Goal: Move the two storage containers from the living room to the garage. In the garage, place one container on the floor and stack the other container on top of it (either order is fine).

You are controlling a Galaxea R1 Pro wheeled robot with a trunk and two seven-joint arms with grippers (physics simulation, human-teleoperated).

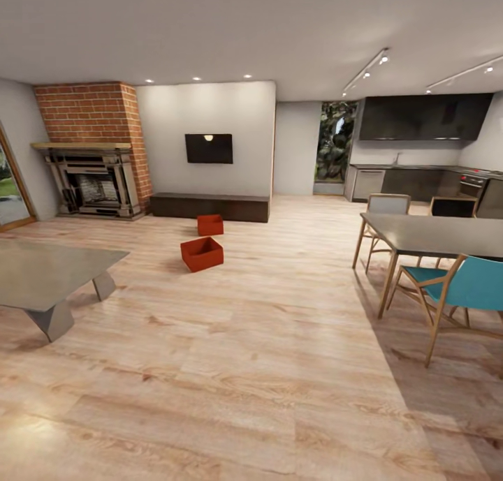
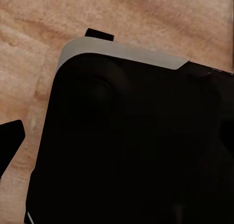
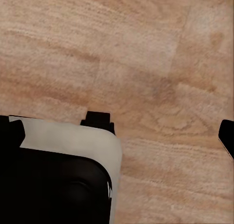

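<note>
Two orange-red storage containers stand on the light wood plank floor of the living room, well ahead of me. The nearer container (image 1: 202, 253) is turned at an angle with its open top showing. The farther container (image 1: 210, 224) sits just behind it, in front of a low dark bench (image 1: 209, 206). My right gripper (image 3: 120, 133) hangs open over the wood floor beside my own black and grey base (image 3: 53, 185), with nothing between its fingers. My left gripper (image 2: 117, 136) is also open and empty above the base, one black fingertip (image 2: 12, 138) showing at the picture's edge.
A grey low table (image 1: 49, 271) stands at the near left. A dark dining table (image 1: 433, 233) with a teal chair (image 1: 468, 285) is at the right. Brick fireplace (image 1: 94, 181) and wall TV (image 1: 209, 148) are at the back, with a kitchen at the back right. Open wood floor lies between me and the containers.
</note>
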